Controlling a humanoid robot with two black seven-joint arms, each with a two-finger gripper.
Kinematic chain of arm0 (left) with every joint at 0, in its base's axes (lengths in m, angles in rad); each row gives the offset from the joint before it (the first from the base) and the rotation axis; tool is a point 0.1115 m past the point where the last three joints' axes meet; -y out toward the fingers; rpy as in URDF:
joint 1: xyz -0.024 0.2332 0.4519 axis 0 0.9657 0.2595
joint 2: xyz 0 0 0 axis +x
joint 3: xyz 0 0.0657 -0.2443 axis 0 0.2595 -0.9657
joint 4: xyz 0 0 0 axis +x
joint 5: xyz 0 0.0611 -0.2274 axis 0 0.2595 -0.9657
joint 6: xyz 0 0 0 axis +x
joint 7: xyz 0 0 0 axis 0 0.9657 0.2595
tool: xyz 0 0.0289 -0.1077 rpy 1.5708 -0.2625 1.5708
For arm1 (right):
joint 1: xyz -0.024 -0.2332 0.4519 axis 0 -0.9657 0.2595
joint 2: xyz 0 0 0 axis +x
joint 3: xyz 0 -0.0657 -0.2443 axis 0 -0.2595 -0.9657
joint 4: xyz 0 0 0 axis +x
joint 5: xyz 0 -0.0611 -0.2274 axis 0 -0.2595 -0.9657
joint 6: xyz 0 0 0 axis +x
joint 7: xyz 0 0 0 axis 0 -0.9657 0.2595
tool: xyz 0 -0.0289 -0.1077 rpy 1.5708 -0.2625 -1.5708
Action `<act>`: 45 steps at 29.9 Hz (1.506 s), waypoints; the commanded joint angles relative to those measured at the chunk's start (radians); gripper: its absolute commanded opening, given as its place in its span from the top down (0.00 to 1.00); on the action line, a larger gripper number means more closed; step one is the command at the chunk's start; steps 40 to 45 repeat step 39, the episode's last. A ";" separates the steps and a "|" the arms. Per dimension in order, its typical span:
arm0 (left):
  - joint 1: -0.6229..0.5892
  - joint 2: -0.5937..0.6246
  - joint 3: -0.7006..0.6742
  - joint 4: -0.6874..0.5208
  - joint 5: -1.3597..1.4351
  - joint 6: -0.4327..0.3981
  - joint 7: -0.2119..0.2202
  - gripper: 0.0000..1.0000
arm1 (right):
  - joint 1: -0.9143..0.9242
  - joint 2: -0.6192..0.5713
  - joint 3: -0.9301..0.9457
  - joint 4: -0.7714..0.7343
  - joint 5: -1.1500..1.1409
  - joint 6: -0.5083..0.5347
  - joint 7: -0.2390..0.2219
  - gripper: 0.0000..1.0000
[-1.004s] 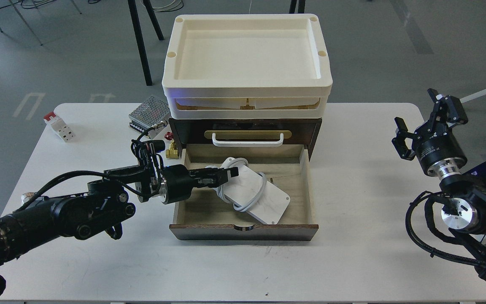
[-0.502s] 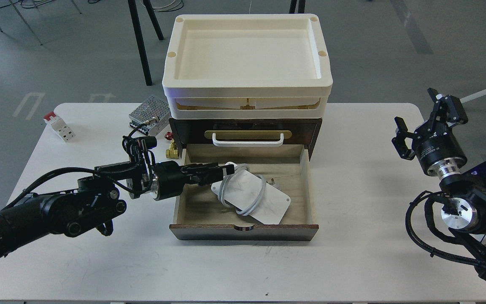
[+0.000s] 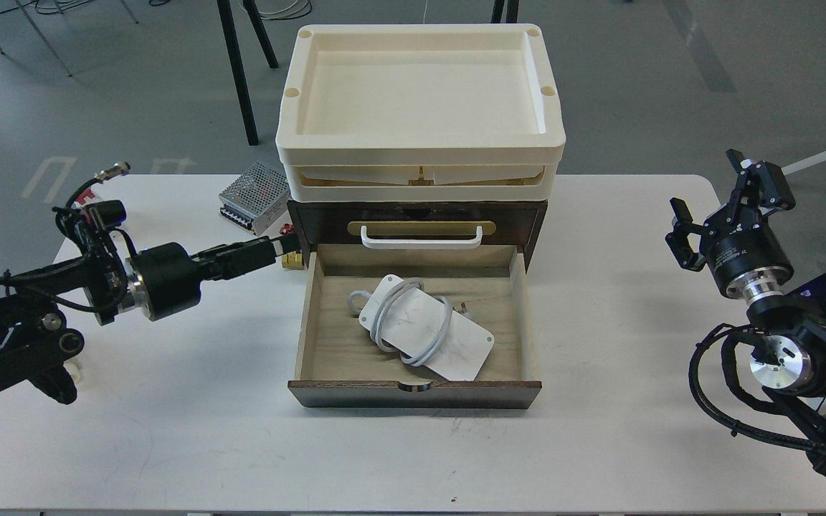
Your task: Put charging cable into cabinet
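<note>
White table [image 3: 169, 430] on grey floor. Dark-brown cabinet [image 3: 535, 215] at 12 o'clock, cream trays [image 3: 420, 154] stacked on top, lower drawer [image 3: 413, 394] pulled open. Charging cable [image 3: 424, 335] lies flat inside drawer, grey cord looped around block, touched by neither arm. Left gripper [image 3: 269, 249] at 9 o'clock of drawer, outside it, empty; finger spacing cannot be made out. Right gripper [image 3: 725, 193] at 3 o'clock, well apart, fingers spread, empty. Perforated power supply [image 3: 252, 192] at 10 o'clock of cabinet.

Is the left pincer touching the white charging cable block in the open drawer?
Apart. The head view shows the left pincer outside the drawer, with bare pale wood between it and the white charging cable block.
</note>
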 commanded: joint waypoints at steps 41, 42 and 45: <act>0.149 -0.373 -0.289 0.607 -1.012 -0.354 0.000 0.07 | -0.003 0.000 0.009 0.003 0.005 0.012 0.000 0.01; 0.149 -0.373 -0.289 0.607 -1.012 -0.354 0.000 0.07 | -0.003 0.000 0.009 0.003 0.005 0.012 0.000 0.01; 0.149 -0.373 -0.289 0.607 -1.012 -0.354 0.000 0.07 | -0.003 0.000 0.009 0.003 0.005 0.012 0.000 0.01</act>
